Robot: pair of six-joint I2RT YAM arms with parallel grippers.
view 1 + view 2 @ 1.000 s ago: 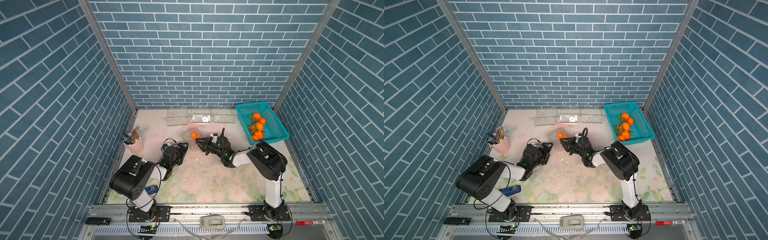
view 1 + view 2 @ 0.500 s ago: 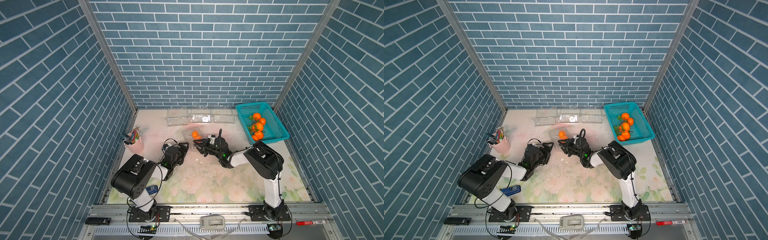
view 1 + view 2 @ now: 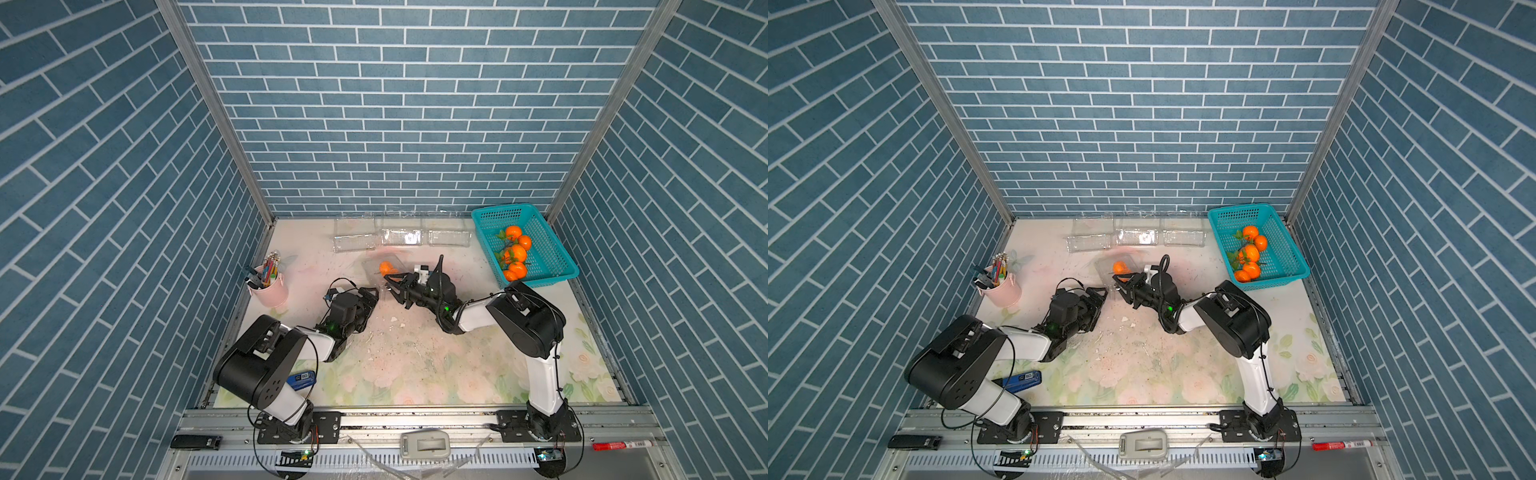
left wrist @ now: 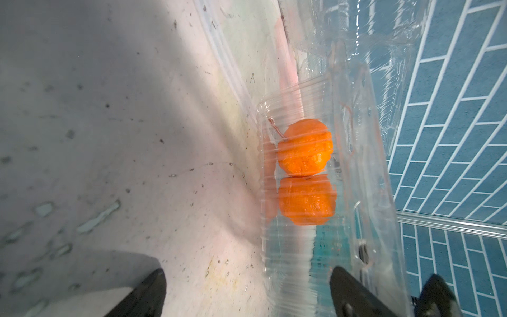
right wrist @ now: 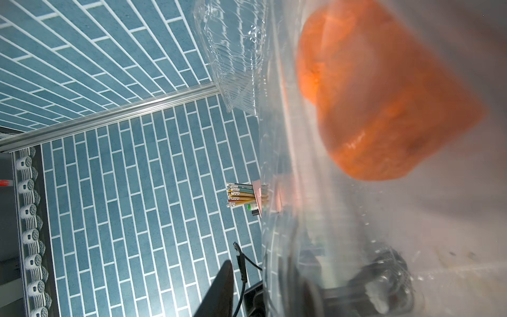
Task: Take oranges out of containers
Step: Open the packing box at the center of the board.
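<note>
Near the middle of the tabletop (image 3: 415,365), a little toward its far edge: one clear clamshell box (image 3: 371,266) with a joined pair of oranges (image 3: 387,268) inside. Two fruits touching each other, a thin brown stem on one, well seen through the ribbed plastic in the left wrist view (image 4: 304,170).

Just beside the near-left end of this box, low over the tabletop: the left gripper (image 3: 371,296). Spread wide and gripping nothing; one of its fingers (image 4: 142,293) well clear of the plastic wall, its partner behind the clear wall.

At the near-right side of the same box: the right gripper (image 3: 392,289). Somewhat apart, with a sheet of the clear plastic standing between the fingers (image 5: 219,288) in the right wrist view. Cannot tell whether pinching this plastic or only standing around it. Very close before that camera, blurred, the same orange pair.

Along the far edge, in both top views: three more clamshell boxes (image 3: 402,237) in a row, open and empty.

In the far right corner: a teal basket (image 3: 486,216) with more oranges (image 3: 515,253) and some green leaves.

Near the left edge, well apart from both grippers: a pink pencil cup (image 3: 272,291)
</note>
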